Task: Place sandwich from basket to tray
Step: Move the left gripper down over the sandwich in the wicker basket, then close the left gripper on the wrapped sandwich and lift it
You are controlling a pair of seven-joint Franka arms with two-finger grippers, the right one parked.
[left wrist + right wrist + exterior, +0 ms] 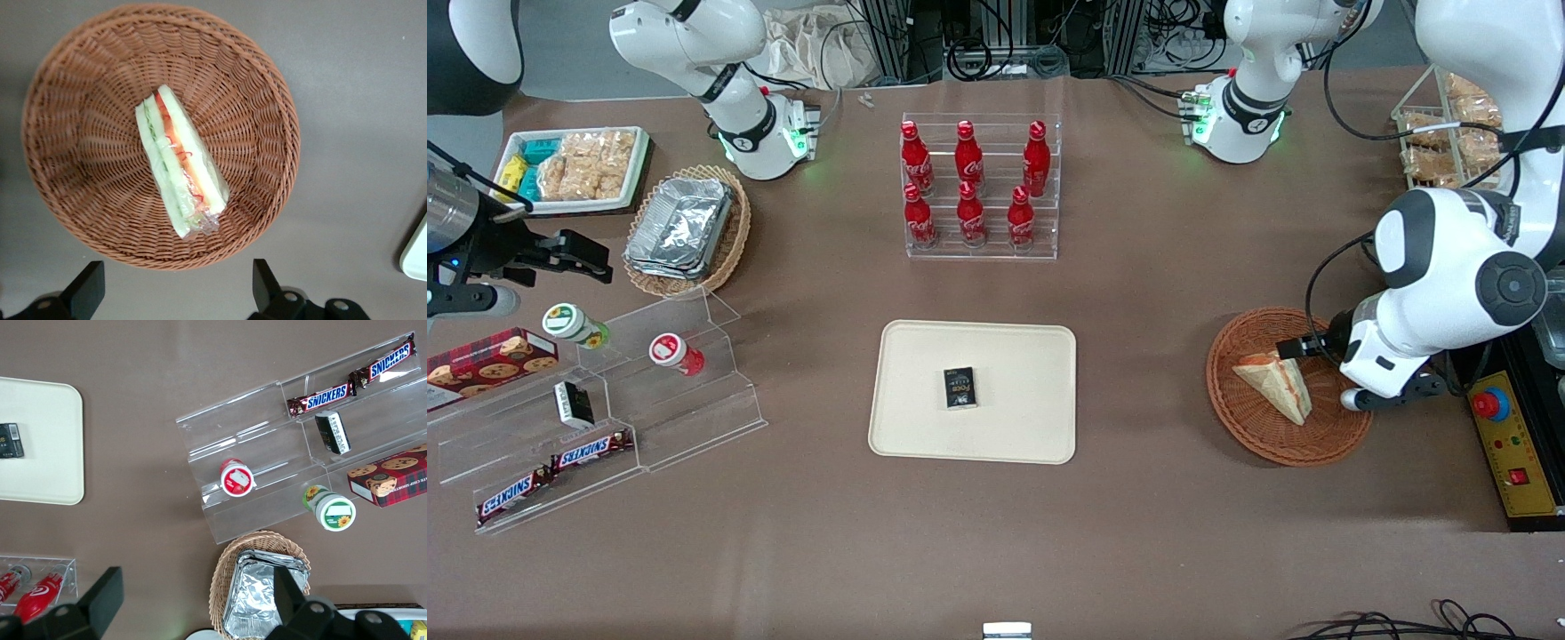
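The sandwich (1276, 384), a wrapped wedge of white bread with red and green filling, lies in the round reddish-brown wicker basket (1254, 436) toward the working arm's end of the table. The left wrist view shows the sandwich (179, 167) in the middle of the basket (73, 200). My left gripper (1383, 396) hovers above the basket, open and empty, with its fingers (267, 283) spread wide. The cream tray (925, 427) lies at the table's middle, and its corner shows in the left wrist view (417, 257).
A small dark box (959, 388) lies on the tray. A clear rack of red bottles (978, 187) stands farther from the front camera than the tray. A control box with a red button (1507, 444) sits beside the basket. Snack shelves (596, 418) and a foil-container basket (685, 227) lie toward the parked arm's end.
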